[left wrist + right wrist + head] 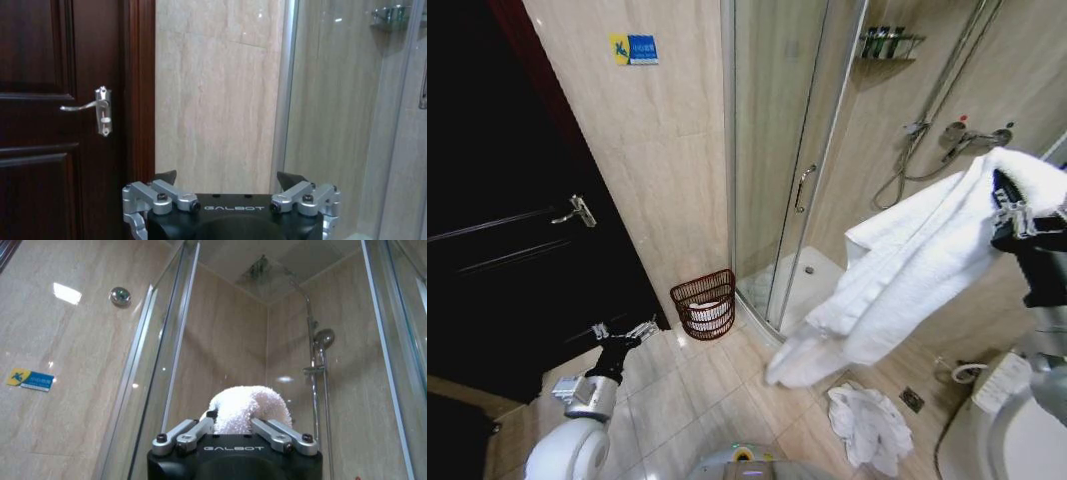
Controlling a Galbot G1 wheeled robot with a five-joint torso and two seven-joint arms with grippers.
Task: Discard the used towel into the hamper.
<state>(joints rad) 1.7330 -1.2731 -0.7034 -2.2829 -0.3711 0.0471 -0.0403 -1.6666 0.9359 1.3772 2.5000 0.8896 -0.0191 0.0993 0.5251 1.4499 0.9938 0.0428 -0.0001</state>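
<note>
Bathroom: dark door (507,250) on my left, glass shower stall (787,150) ahead, tiled floor (697,390) below. I'm mid-carry, the transport step: the white towel (907,270) is lifted high on my right side, draped long and hanging free over the floor. My right gripper (235,426) is clamped on a bunched fold of it, the pads pinching the terry between them (towel bulges up past the fingertips in the wrist view). The hamper (705,304) sits on the floor against the wall, just beside the shower door corner, well apart from the towel and lower left of it; something white already inside. A second white cloth (869,425) lies crumpled on the floor near the toilet (1012,430). My left gripper (227,184) hangs low by the door, fingers spread, holding nothing. Next, I judge: swing the right arm leftward and down until the towel hangs over the hamper's rim, then let go
</note>
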